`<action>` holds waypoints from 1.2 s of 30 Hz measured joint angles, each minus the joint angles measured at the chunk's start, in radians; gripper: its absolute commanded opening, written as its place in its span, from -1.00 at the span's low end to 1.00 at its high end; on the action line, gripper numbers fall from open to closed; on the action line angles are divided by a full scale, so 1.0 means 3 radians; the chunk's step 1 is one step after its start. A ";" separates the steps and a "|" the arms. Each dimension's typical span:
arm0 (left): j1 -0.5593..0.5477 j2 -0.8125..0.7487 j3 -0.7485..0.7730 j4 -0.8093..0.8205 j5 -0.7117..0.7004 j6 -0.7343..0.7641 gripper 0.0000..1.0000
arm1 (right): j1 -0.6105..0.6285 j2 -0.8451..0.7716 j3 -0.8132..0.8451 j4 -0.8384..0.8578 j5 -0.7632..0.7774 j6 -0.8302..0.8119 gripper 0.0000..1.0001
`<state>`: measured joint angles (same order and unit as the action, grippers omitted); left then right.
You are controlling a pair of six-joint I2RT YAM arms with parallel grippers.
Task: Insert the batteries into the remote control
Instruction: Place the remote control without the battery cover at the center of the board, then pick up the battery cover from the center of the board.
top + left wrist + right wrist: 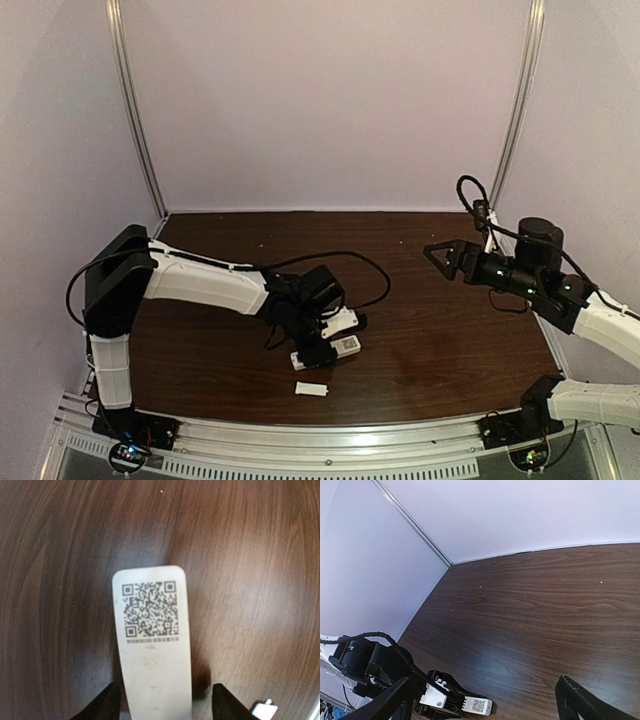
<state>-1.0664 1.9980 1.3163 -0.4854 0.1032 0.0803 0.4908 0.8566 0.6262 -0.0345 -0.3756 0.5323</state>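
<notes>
The remote control (346, 346) lies on the table with its back up, a QR code sticker showing on it in the left wrist view (150, 615). My left gripper (318, 350) is low over it, open, with a finger on each side of the bar (165, 707); a gap shows at the right finger (227, 707). The right wrist view shows the remote's end (479, 705) sticking out of the left gripper (440, 700). My right gripper (445, 255) is open and empty, raised at the right of the table (485, 700). The batteries are not in view.
A small flat white cover piece (311, 389) lies near the front edge, just in front of the left gripper; a white corner (265, 710) shows at the lower right of the left wrist view. Dark wooden table (450, 340), pale walls on three sides.
</notes>
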 measured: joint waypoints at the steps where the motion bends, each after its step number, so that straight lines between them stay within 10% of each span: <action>1: 0.0000 0.0000 0.0019 -0.0027 0.0024 0.0003 0.46 | 0.0000 -0.0025 0.0000 0.0000 0.0001 -0.0013 0.99; 10: 0.0080 -0.0337 0.0031 -0.0177 0.0170 0.0150 0.75 | 0.0000 0.0118 0.0000 0.0003 -0.0231 -0.0108 0.99; 19: 0.0041 -0.1634 -0.0866 0.0042 0.0516 0.0529 0.38 | 0.0000 0.0381 -0.0008 0.0254 -0.0837 -0.0156 0.99; 36: -0.0263 -0.1078 -0.1269 0.0333 0.0566 0.0858 -0.02 | 0.0000 0.0837 -0.0008 0.0460 -0.1132 -0.0128 0.99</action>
<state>-1.1454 1.6745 0.9356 -0.3855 0.2729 0.3378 0.4908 1.1076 0.6239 0.1036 -0.7151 0.4938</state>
